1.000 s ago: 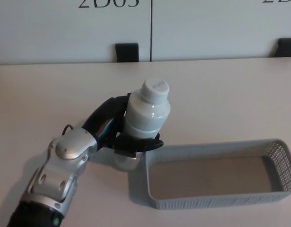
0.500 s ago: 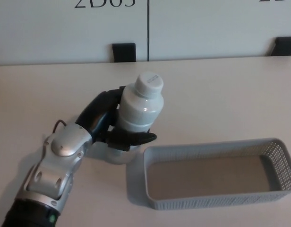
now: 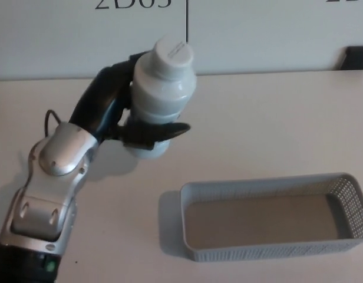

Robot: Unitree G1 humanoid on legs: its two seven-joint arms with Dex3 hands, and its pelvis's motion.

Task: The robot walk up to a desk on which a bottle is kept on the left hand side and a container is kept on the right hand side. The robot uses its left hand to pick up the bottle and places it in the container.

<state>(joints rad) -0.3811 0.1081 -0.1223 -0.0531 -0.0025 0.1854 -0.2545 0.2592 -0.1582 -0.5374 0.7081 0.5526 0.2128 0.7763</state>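
A white plastic bottle (image 3: 161, 88) with a white screw cap hangs in the air above the desk, held upright with a slight tilt. My left hand (image 3: 119, 115) is shut on it, black fingers wrapped around its lower body, thumb across the front. The bottle is to the upper left of the grey mesh container (image 3: 270, 250), which sits empty at the lower right of the desk. A shadow lies on the desk under the bottle. My right hand does not show.
The pale desk (image 3: 276, 124) runs back to white wall panels with a vertical seam. A black bracket (image 3: 357, 58) sits at the far edge on the right.
My left hand has lifted the bottle higher, up and slightly left in the picture. The container stays where it was.
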